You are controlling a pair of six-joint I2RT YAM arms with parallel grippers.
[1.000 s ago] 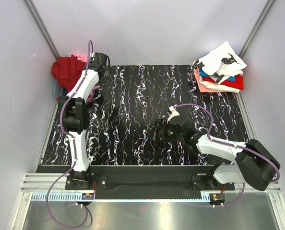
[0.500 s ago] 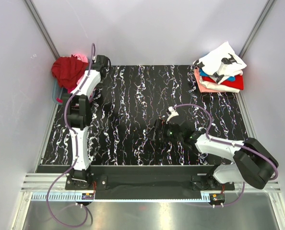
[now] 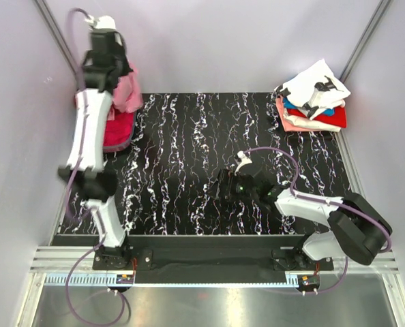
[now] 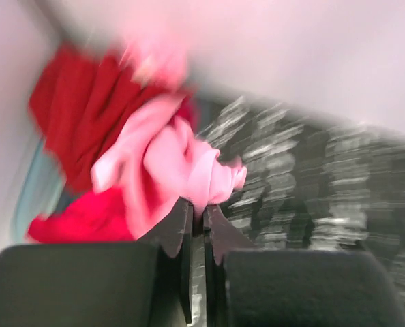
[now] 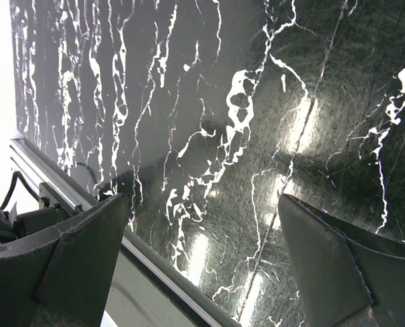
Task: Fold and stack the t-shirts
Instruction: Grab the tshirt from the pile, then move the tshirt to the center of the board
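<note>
Dangling from the left gripper (image 4: pixel 197 208), high over the far left corner, a light pink shirt (image 3: pixel 125 94) hangs in a crumpled bunch. The two fingers are pinched together on a fold of it, with almost no gap showing in the wrist view, though that view is badly blurred. Holding it up that high looks meant to pull it free of the heap below, so one shirt comes away alone. That heap sits directly underneath at the table's left edge: a dark red shirt (image 4: pixel 80 112) and a magenta shirt (image 3: pixel 118 133), both loose and unfolded, the pink cloth's lower end close above them or perhaps touching.

The middle of the black marbled table (image 3: pixel 182 136) would be the natural place to spread the pink one flat. Just right of centre the right gripper (image 3: pixel 224 187) hovers low over that surface, jaws spread wide and holding nothing. I'd guess it waits there to catch a hem or sleeve once the cloth comes across.

In the far right corner lies the finished stack (image 3: pixel 311 102), white with black print on top, blue, red and salmon beneath, well apart from both arms.
</note>
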